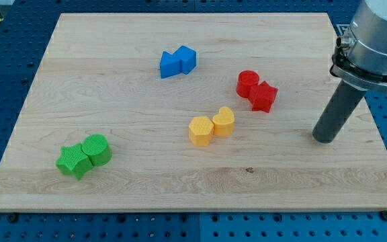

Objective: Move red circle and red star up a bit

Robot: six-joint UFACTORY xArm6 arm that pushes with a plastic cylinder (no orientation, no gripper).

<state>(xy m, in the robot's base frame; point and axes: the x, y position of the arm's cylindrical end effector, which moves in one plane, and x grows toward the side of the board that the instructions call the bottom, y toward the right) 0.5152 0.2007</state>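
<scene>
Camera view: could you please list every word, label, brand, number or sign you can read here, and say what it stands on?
None: no readable text anywhere.
The wooden board, the red circle, the red star, the other blocks and the rod ending in my tip all carry no markings.

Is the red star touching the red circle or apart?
Touching: the red star sits against the red circle, no gap showing.
</scene>
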